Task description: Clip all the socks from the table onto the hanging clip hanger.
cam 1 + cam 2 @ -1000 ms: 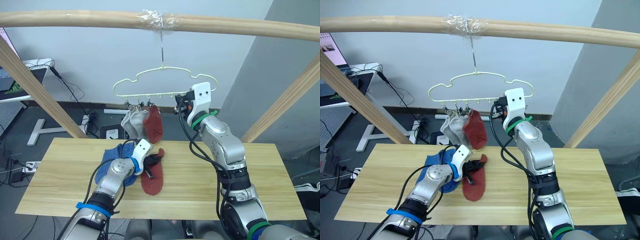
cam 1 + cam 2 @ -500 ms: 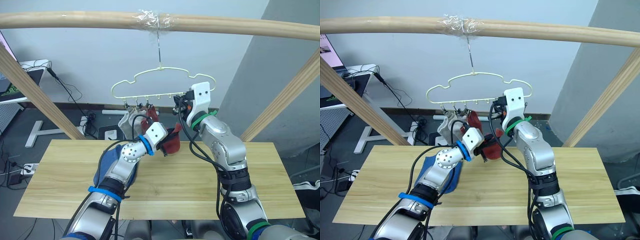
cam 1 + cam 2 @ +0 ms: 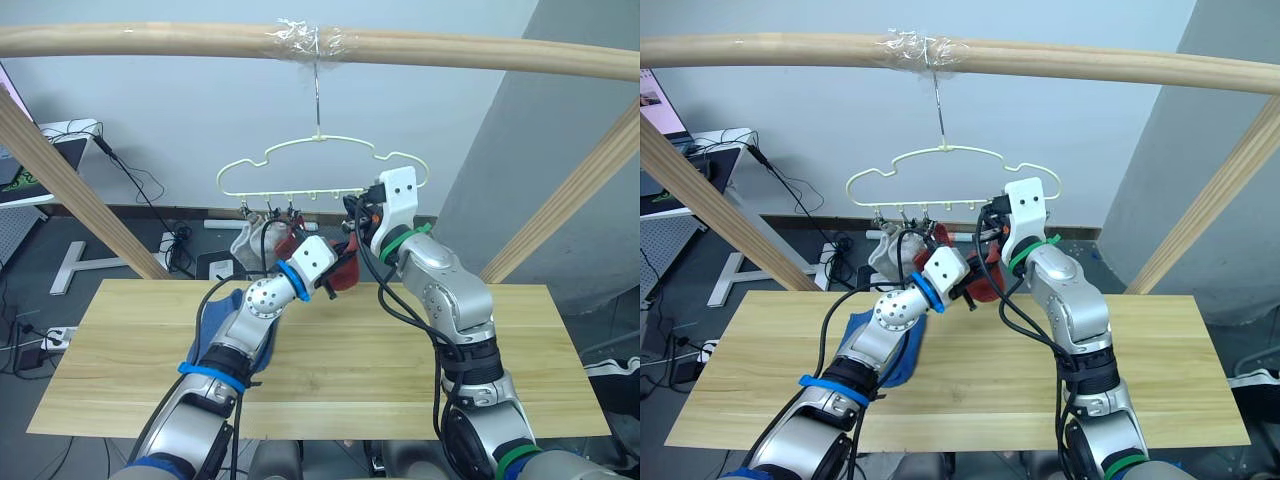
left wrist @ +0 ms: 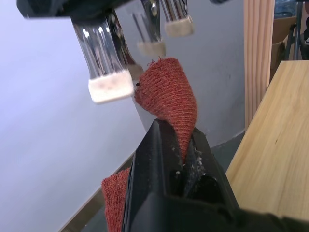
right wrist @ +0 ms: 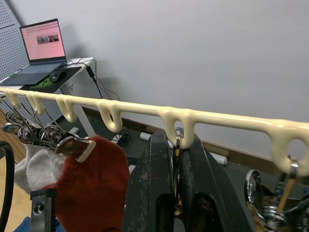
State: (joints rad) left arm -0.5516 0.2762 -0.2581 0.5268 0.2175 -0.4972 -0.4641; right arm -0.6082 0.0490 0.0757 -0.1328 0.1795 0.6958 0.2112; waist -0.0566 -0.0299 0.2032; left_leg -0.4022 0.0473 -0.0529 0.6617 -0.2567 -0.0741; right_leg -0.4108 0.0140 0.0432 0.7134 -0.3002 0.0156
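Left wrist view is showing the left gripper (image 4: 181, 145) pinching a red sock (image 4: 169, 101) just under the clips (image 4: 110, 87). Right gripper (image 5: 176, 159) is clamping a clip on the hanger (image 3: 320, 165). Blue sock (image 3: 215, 325) is lying near the table's (image 3: 400, 380) far left, pretty cramped up there.

Clip hanger (image 3: 320, 165) hung from pole. Grey socks (image 3: 252, 240) and a rust-red sock (image 5: 91, 191) clipped on it; another rust-red sock (image 4: 169, 104) held raised below clips. Blue socks (image 3: 215, 325) heaped on table (image 3: 350, 370).
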